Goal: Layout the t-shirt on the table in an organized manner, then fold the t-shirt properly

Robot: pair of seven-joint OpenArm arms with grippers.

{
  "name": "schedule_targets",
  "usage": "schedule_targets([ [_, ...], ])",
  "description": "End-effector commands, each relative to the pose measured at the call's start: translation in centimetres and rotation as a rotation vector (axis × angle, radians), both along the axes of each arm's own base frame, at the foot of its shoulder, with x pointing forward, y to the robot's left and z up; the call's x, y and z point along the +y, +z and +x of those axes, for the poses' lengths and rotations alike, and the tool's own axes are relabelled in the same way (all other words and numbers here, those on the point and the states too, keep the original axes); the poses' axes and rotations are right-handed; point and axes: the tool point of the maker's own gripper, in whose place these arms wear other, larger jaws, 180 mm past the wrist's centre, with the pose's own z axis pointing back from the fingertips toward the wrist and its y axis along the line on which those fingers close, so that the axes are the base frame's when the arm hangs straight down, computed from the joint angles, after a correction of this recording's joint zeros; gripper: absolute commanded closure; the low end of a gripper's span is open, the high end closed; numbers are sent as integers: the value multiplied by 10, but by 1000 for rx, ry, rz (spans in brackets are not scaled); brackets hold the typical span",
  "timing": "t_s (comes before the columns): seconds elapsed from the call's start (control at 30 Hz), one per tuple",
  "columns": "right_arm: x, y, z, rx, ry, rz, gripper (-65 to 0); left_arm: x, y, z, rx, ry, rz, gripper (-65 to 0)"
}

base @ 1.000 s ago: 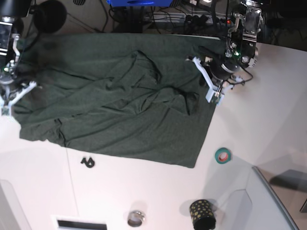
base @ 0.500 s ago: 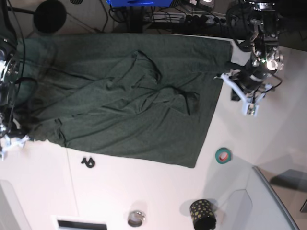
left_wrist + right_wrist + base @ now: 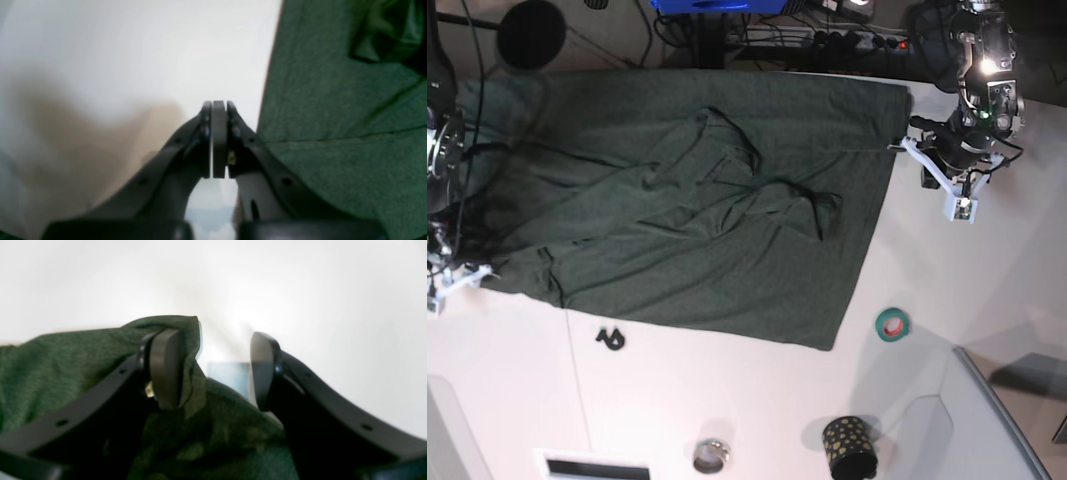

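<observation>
The left arm has pulled outward off the t-shirt (image 3: 697, 210), now lying spread on the table (image 3: 727, 400). The left gripper (image 3: 215, 110) is sitting pressed closed, empty, beside the hem. The right gripper (image 3: 213, 370) is gaping, cloth draping 1 pad.

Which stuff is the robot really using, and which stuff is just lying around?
For the job:
- green t-shirt
- white table

Just lying about:
- tape roll
- dotted black cup
- small metal ring
- black clip
</observation>
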Motion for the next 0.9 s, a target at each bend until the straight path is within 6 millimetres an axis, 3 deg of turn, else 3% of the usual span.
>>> schedule_targets([
  [0.0, -4, 13, 14, -35, 12, -12, -314, 5, 9, 7, -34, -2, 14, 0],
  [0.13, 7, 11, 17, -37, 23, 1, -312, 5, 9, 7, -34, -2, 14, 0],
  [0.47, -6, 58, 50, -80, 41, -46, -308, 4, 8, 7, -33, -1, 11, 0],
  [0.73, 2, 54, 50, -70, 47, -30, -314, 3, 12, 14, -50, -2, 9, 0],
  [0.87, 14, 25, 31, -15, 41, 9, -314, 3, 12, 14, -50, -2, 9, 0],
])
